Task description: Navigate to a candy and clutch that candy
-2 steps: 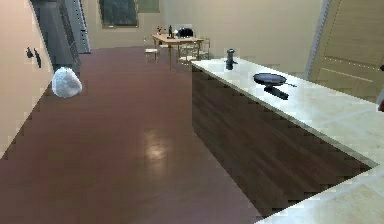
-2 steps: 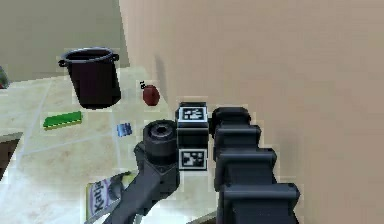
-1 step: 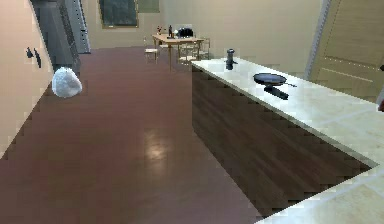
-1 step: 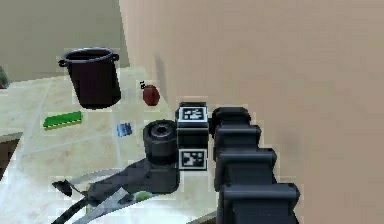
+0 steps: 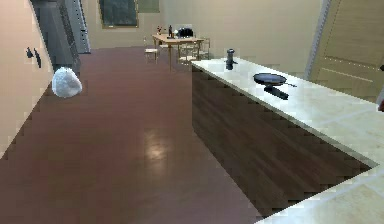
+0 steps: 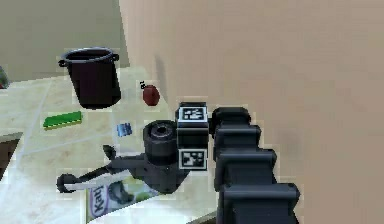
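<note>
A long counter with a pale marble top and dark wood side [image 5: 330,105] is running along the forward view's right. A flat black frying pan [image 5: 269,78] is lying on the counter's middle, and a small dark cylindrical container [image 5: 230,59] is standing at its far end. Beyond that end, a rectangular wooden dining table [image 5: 178,40] is standing. Across the glossy reddish-brown floor [image 5: 130,140] from the counter, a white rounded lump [image 5: 67,82] is sitting.
</note>
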Motion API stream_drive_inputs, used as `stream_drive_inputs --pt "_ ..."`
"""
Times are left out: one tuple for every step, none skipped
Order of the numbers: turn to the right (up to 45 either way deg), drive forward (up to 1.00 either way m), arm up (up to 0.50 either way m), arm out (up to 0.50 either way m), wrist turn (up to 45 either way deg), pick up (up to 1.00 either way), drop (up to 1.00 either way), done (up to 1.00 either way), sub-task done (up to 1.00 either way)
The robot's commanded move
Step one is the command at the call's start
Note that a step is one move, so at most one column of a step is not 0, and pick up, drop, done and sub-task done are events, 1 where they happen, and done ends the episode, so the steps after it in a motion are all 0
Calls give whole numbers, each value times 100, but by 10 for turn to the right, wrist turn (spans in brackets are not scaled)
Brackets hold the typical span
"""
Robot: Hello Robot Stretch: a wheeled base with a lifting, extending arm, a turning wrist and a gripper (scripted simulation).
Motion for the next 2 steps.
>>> stream_drive_inputs --pt "0 0 -14 0 0 0 0 0 0" --pt "0 0 0 0 0 100 0 0 0"
